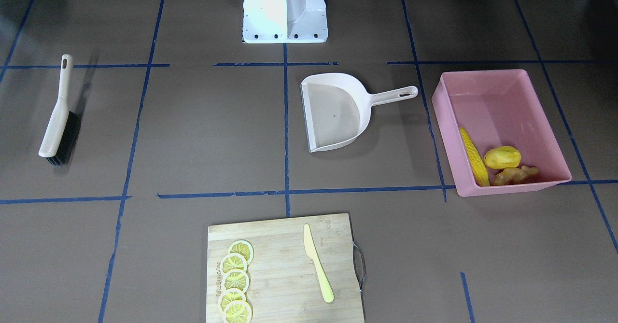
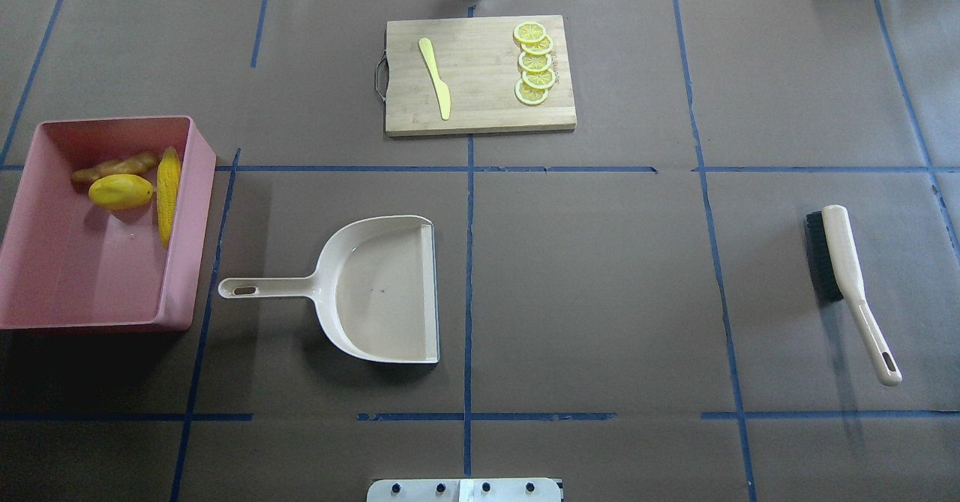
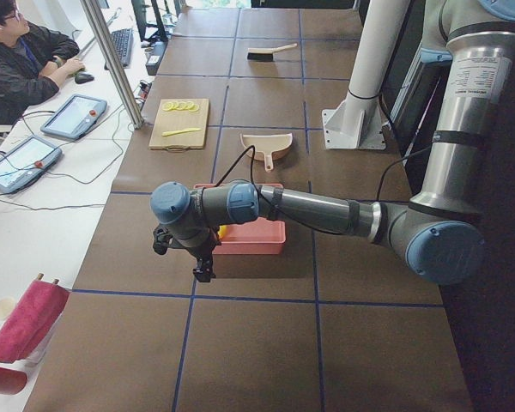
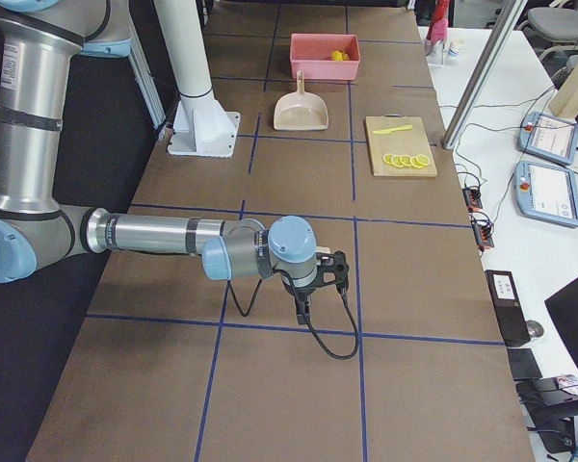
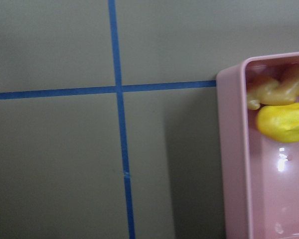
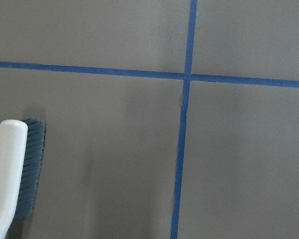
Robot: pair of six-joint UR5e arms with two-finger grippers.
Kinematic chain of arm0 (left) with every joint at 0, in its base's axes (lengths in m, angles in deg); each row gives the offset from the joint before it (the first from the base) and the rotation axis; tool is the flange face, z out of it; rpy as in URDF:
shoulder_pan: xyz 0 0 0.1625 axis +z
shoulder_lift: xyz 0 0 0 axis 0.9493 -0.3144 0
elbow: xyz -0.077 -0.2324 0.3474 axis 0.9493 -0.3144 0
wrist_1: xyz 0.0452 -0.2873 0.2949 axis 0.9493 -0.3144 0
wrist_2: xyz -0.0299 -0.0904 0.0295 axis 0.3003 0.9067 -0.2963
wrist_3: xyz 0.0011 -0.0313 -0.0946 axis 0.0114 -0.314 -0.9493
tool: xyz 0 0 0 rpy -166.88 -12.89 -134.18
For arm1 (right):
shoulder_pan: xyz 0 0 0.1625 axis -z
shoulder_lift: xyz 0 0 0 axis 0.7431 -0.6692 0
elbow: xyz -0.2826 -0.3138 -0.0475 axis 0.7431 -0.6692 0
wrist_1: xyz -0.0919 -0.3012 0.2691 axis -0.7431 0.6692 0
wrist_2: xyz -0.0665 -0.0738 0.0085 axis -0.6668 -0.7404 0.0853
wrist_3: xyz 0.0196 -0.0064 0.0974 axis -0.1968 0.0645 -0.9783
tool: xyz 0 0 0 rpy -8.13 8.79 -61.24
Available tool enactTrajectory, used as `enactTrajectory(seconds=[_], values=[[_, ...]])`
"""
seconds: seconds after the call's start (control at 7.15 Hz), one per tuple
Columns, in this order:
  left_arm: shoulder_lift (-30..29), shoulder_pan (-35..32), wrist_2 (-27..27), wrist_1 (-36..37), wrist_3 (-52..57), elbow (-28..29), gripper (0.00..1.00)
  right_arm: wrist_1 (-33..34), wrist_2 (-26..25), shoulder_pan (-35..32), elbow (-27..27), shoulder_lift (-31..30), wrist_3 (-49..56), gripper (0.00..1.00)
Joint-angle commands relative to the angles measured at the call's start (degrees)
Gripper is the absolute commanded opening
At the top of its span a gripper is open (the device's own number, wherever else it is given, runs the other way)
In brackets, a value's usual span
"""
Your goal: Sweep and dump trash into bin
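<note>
A brown surface gridded with blue tape carries everything. The left fingers hang over it just beside the pink bin. Whether they are spread or pressed together I cannot tell, and the same goes for the right fingers, which hang near the brush. In the bin corner nearest the left fingers lie the corn cob, the yellow oval lump and the ginger root, close together. Between the two sets of fingers sit the dustpan and a cutting board. Beside the surface, a person sits at a desk with tablets.
</note>
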Motion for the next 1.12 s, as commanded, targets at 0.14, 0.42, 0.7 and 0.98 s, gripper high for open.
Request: enactTrajectory(seconds=[0.14, 0.42, 0.7, 0.98], values=[[1.64, -0.53, -0.76, -1.6, 1.58, 0.71, 1.0, -0.07, 0.49, -0.1, 0.09, 0.24, -0.31, 1.0], [3.23, -1.75, -3.66, -1.6, 1.4, -1.56, 1.0, -0.07, 0.49, -0.1, 0.35, 0.25, -1.02, 1.0], [4.8, -3.87, -3.66, -1.51, 1.05, -3.59, 1.0, -0.07, 0.23, -0.1, 0.26, 0.25, -1.19, 1.0], [4.82, -3.87, -3.57, -1.6, 0.79, -3.51, 1.0, -0.07, -0.03, -0.1, 0.26, 0.33, -2.94, 1.0]])
